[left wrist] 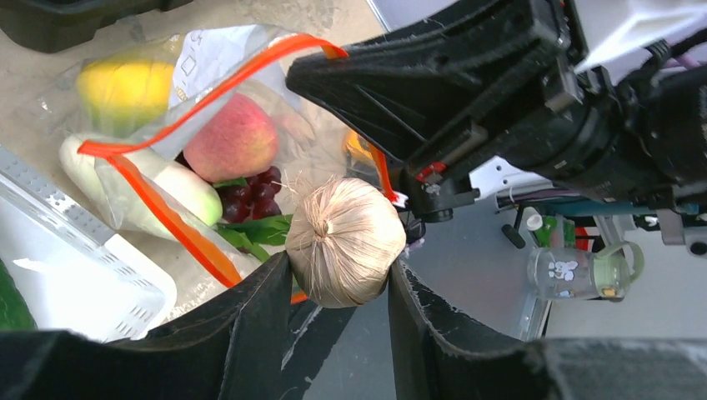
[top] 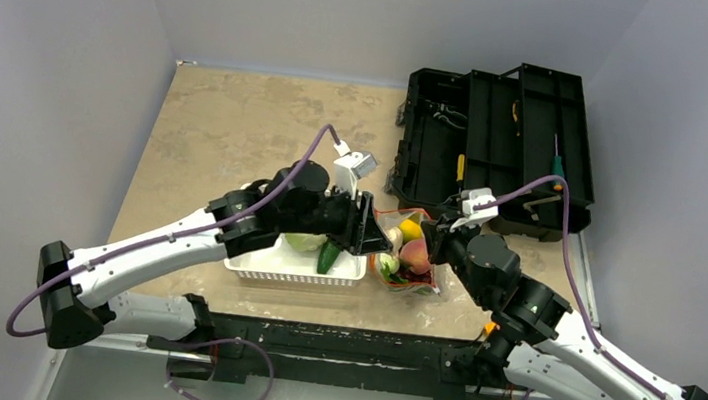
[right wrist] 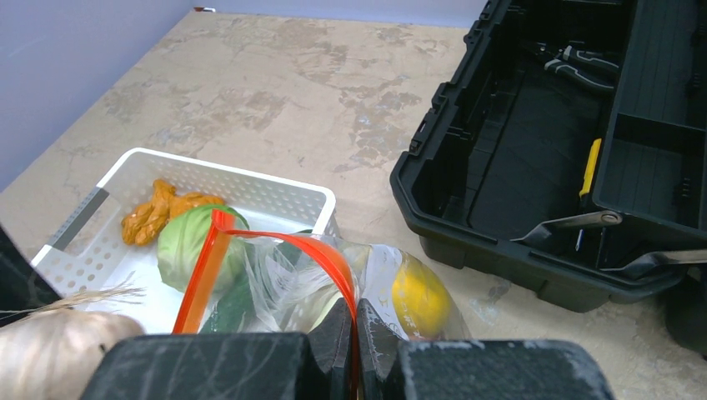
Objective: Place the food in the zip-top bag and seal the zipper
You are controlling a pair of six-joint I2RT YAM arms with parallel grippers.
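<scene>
A: While the right gripper [right wrist: 354, 323] pinches shut on the orange-red zipper [right wrist: 204, 275], where does the zip-top bag [left wrist: 218, 52] lie?

B: On the marbled counter [right wrist: 292, 83], crinkly and clear, mouth agape, holding a smooth pink peach [left wrist: 229, 137] and glossy grapes [left wrist: 250, 193]. At its mouth the left gripper [left wrist: 338, 273], half open, clamps a round, tan, fibrous bulb [left wrist: 343, 237].

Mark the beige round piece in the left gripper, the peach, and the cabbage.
beige round piece [left wrist: 346, 242]: left wrist view, middle of its ribbed face.
peach [left wrist: 229, 137]: left wrist view, centre of its pink side.
cabbage [right wrist: 179, 250]: right wrist view, its left green side.
</scene>
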